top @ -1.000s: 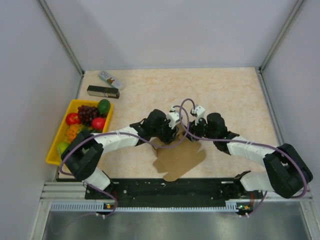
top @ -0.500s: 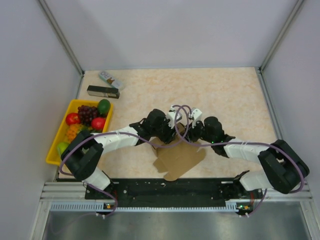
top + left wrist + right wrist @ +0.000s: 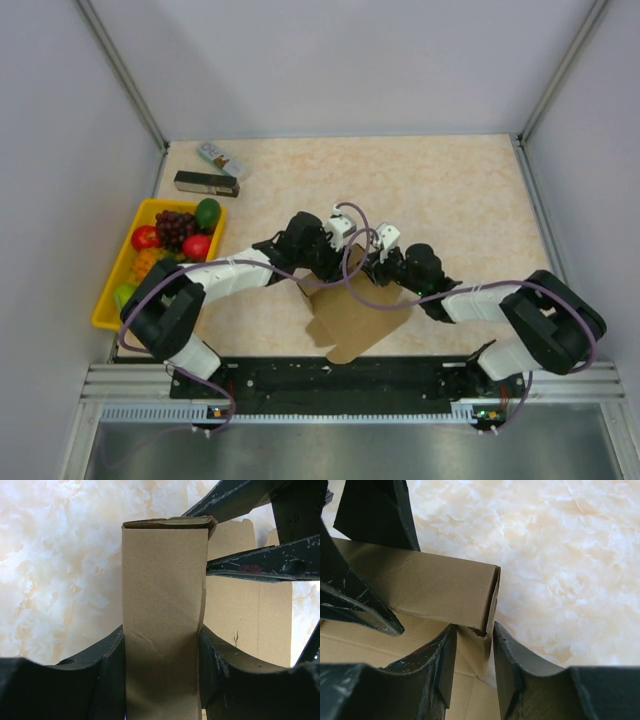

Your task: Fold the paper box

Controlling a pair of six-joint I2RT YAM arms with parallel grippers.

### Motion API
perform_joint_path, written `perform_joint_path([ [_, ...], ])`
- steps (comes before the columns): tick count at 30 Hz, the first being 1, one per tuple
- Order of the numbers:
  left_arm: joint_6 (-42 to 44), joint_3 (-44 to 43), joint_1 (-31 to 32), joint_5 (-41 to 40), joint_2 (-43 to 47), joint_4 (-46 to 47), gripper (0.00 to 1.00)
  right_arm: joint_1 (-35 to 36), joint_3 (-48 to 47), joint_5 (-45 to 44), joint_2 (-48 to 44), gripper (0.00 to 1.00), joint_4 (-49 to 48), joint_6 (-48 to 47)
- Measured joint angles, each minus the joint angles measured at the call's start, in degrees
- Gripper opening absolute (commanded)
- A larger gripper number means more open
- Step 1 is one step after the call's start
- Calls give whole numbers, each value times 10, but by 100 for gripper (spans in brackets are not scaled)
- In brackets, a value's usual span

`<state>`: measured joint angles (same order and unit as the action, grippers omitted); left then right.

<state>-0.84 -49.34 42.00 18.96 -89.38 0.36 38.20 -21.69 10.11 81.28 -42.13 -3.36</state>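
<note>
The paper box [image 3: 355, 318] is a brown cardboard sheet, partly folded, near the table's front middle. One side is folded up into a narrow double wall [image 3: 165, 580]. My left gripper [image 3: 160, 635] is shut across this wall, a finger pressed on each face; from above it [image 3: 322, 275] sits at the sheet's far left corner. My right gripper [image 3: 472, 635] is closing onto the wall's end corner [image 3: 487, 605], with a torn tab between its fingers [image 3: 512, 665]. From above it [image 3: 368, 272] is close beside the left one.
A yellow tray [image 3: 112, 290] of toy fruit stands at the left edge. A slim black box [image 3: 206, 183] and a small white packet [image 3: 221, 159] lie at the back left. Grey walls enclose the table on three sides.
My right gripper has moved left and closer to the left gripper, onto the wall's end. The left wrist has shifted slightly left. The sheet's far edge is about as high as before.
</note>
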Motion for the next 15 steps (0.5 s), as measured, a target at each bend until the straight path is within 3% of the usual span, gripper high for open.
perform_joint_path([
  [10, -16, 0, -24, 57, 0, -14, 51, 38, 3, -63, 37, 22, -60, -17],
  [15, -28, 0, -43, 96, 0, -20, 51, 45, -1, -70, 46, 26, -65, -23],
])
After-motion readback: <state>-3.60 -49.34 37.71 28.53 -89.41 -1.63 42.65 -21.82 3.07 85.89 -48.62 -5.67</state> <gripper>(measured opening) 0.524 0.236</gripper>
